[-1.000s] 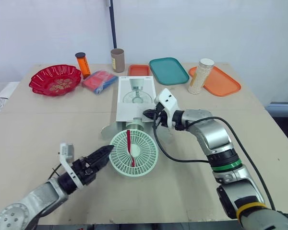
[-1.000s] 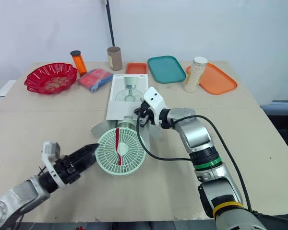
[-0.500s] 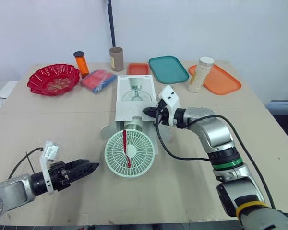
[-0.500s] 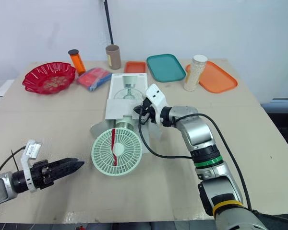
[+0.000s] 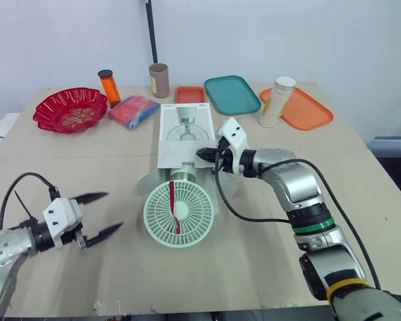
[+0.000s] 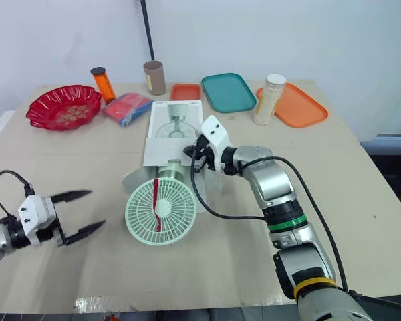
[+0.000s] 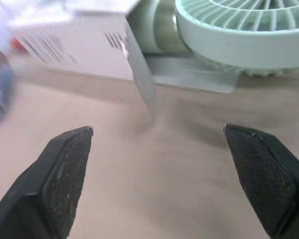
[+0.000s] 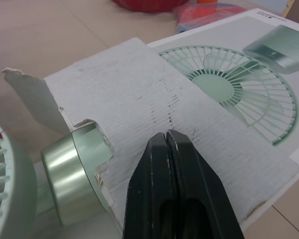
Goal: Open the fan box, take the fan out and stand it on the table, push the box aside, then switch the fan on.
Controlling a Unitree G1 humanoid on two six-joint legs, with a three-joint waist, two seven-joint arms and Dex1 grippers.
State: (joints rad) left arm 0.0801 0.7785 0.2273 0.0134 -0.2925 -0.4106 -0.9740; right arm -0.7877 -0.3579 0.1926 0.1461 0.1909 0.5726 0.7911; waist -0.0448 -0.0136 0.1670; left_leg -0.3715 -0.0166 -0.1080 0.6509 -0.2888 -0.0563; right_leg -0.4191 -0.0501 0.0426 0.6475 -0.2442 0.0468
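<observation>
Here left gripper (image 5: 113, 210) gapes near fan (image 5: 178, 214); right gripper (image 5: 200, 155) closed over box (image 5: 184, 127).

Along the far edge: red bowl (image 5: 53, 124), orange bottle (image 5: 107, 87), brown cup (image 5: 159, 79), red packet (image 5: 135, 110). Rightward: small orange tray (image 5: 190, 94), teal tray (image 5: 232, 94), grain jar (image 5: 275, 102), large orange tray (image 5: 307, 114).

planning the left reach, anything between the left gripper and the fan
Nothing: only bare table lies between the left gripper and the fan, as the left eye view shows.
</observation>
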